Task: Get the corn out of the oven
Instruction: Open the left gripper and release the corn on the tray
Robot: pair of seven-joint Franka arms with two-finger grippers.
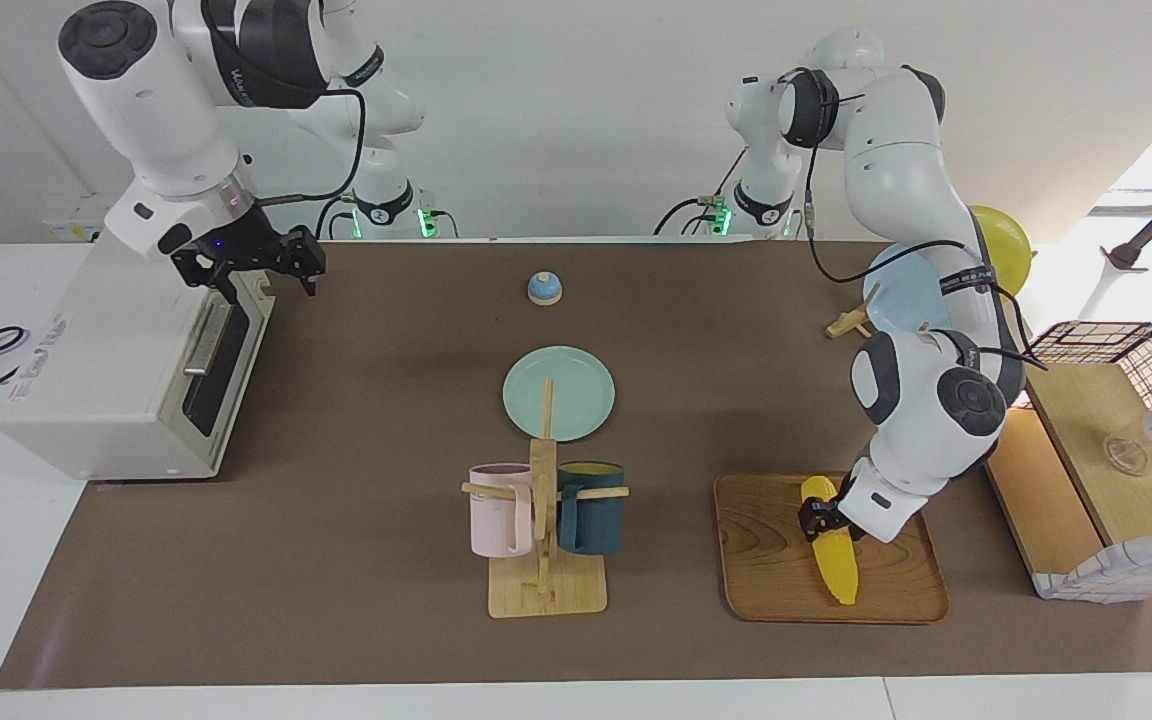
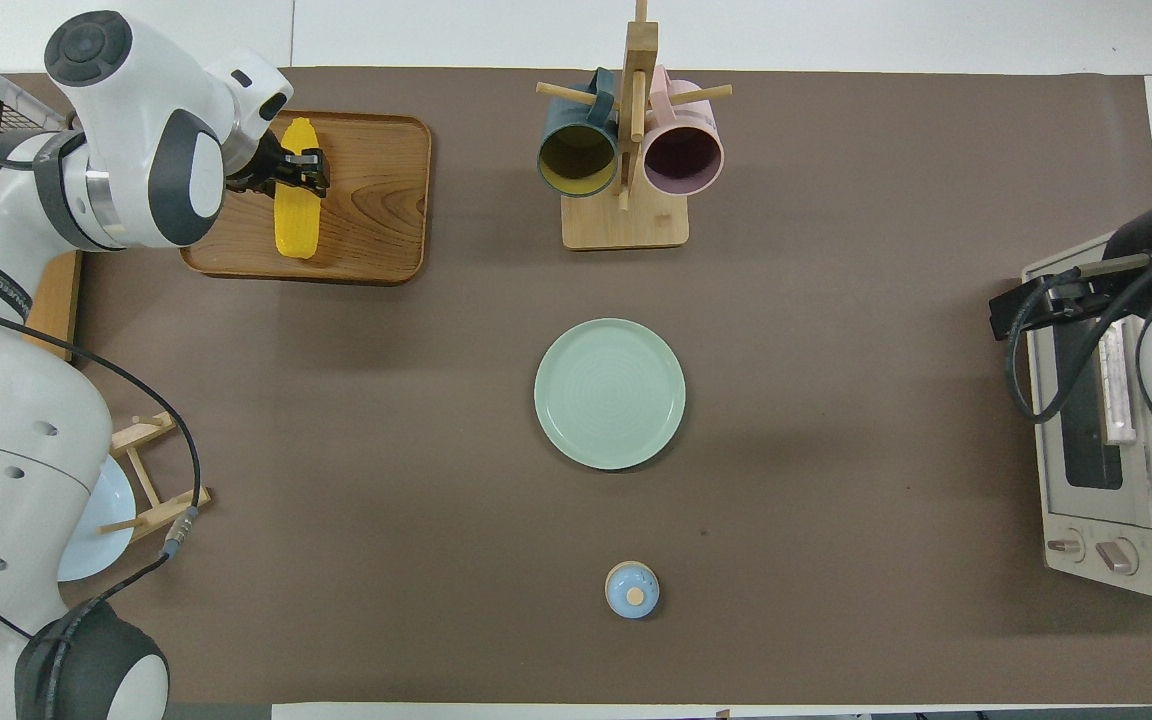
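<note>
The yellow corn [image 1: 833, 555] lies on a wooden tray [image 1: 766, 580] toward the left arm's end of the table; it also shows in the overhead view [image 2: 296, 225]. My left gripper [image 1: 820, 521] is down at the cob's thicker end, fingers on both sides of it, opening. The off-white oven [image 1: 86, 370] stands at the right arm's end with its glass door [image 1: 226, 360] closed. My right gripper [image 1: 271, 278] hovers open by the door's upper edge, holding nothing.
A green plate [image 1: 558, 392] lies mid-table. A wooden mug rack [image 1: 544, 545] with a pink and a dark blue mug stands farther from the robots. A small blue bell [image 1: 544, 288] sits nearer the robots. A wire basket [image 1: 1121, 350] on wooden boards stands beside the tray.
</note>
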